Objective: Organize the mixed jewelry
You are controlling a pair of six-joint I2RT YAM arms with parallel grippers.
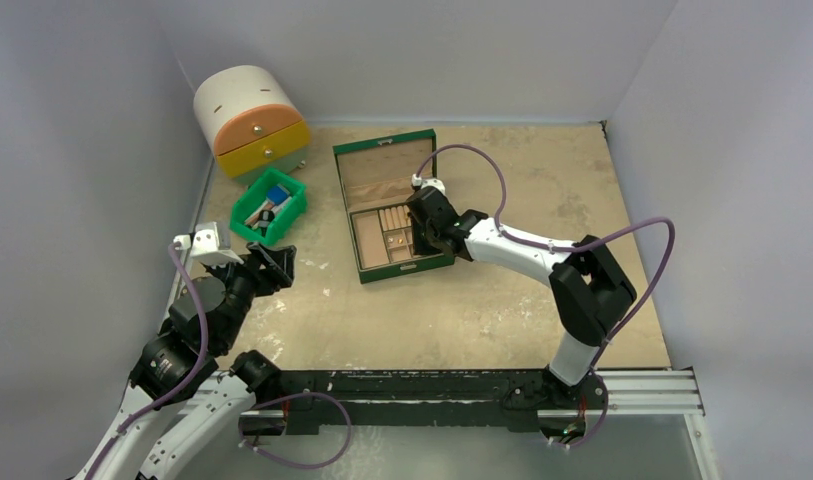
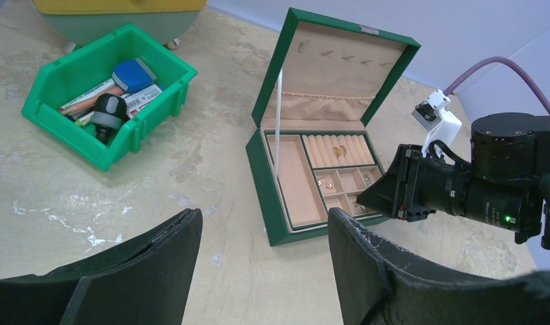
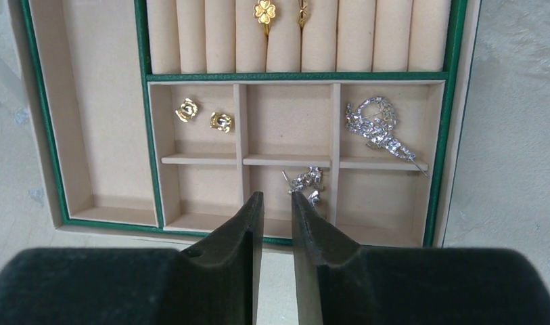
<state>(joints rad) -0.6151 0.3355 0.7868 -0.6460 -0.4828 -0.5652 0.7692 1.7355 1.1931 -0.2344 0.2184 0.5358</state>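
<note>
The green jewelry box (image 1: 407, 270) lies open mid-table, also in the left wrist view (image 2: 285, 233) and the right wrist view (image 3: 89, 122). Two gold studs (image 3: 187, 110) share the upper left small cell. Two gold rings (image 3: 264, 12) sit in the ring rolls. A sparkly silver piece (image 3: 377, 125) lies in the upper right cell. A small silver charm (image 3: 307, 181) lies in the lower middle cell, just past my right gripper (image 3: 277, 196), whose jaws stand a narrow gap apart and hold nothing. It hovers at the box's front edge (image 1: 415, 238). My left gripper (image 1: 277, 262) is partly open and empty (image 2: 264, 215), left of the box.
A green plastic bin (image 1: 294, 205) with blue, black and wooden bits stands left of the box, and shows in the left wrist view (image 2: 76, 142). A rounded white, orange and yellow drawer unit (image 1: 247, 120) stands at the back left corner. Grey walls enclose the table.
</note>
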